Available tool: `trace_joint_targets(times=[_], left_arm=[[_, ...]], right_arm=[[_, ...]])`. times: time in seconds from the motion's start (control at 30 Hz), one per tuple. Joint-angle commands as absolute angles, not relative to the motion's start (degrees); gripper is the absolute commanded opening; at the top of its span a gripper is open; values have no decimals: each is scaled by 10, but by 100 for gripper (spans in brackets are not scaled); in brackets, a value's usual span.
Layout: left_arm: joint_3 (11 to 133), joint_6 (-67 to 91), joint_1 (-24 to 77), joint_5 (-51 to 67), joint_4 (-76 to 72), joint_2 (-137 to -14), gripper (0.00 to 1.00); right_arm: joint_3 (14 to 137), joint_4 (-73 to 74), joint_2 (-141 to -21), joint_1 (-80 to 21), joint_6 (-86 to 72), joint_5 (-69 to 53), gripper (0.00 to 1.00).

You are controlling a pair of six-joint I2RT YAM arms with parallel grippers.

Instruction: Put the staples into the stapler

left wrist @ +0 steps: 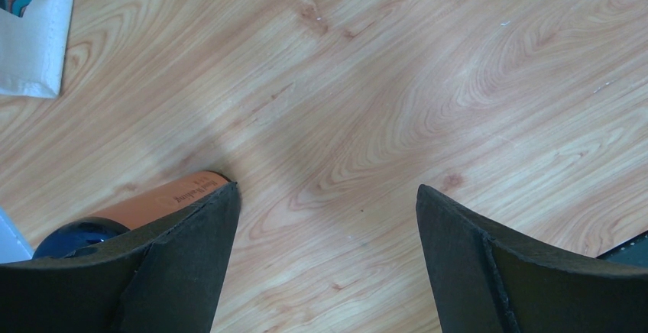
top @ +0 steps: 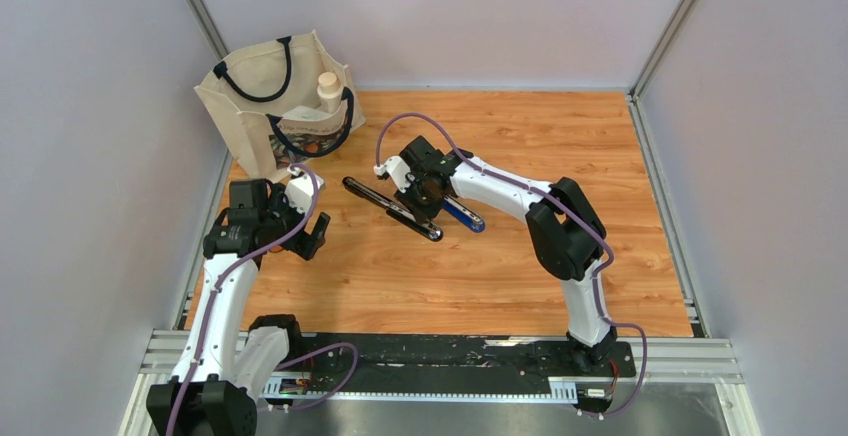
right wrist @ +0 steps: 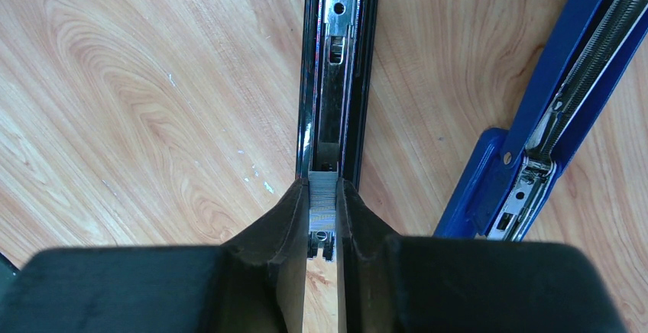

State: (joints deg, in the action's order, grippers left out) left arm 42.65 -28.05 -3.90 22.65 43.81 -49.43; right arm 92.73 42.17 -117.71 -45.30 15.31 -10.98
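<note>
Right wrist: thin grey staple strip [right wrist: 322,195] pinched between right fingers [right wrist: 279,230] at open black stapler [right wrist: 337,58]; left fingers [left wrist: 191,249] spread.

White-and-black arms [top: 500,184], purple cables [top: 412,116]

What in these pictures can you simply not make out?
Top view: the right gripper hides the staples.
Left wrist view: an orange item, half behind the left gripper, print unreadable.
Right wrist view: the stapler runs off the top edge.
Top view: the tote bag hides most contents.
</note>
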Motion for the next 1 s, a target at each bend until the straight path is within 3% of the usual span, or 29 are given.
trace_joint_targets(times=[0.0,0.53,0.97], left_arm=[[425,-294,-42,238,423,-495,93],[425,-294,-42,240,422,-497,93],[426,-294,-42,240,422,-498,93]], right_arm=[[940,424,-1190,-454,161,-108,18],[940,424,-1194,-455,157,-104,22],[944,420,-1195,-456,138,-86,20]])
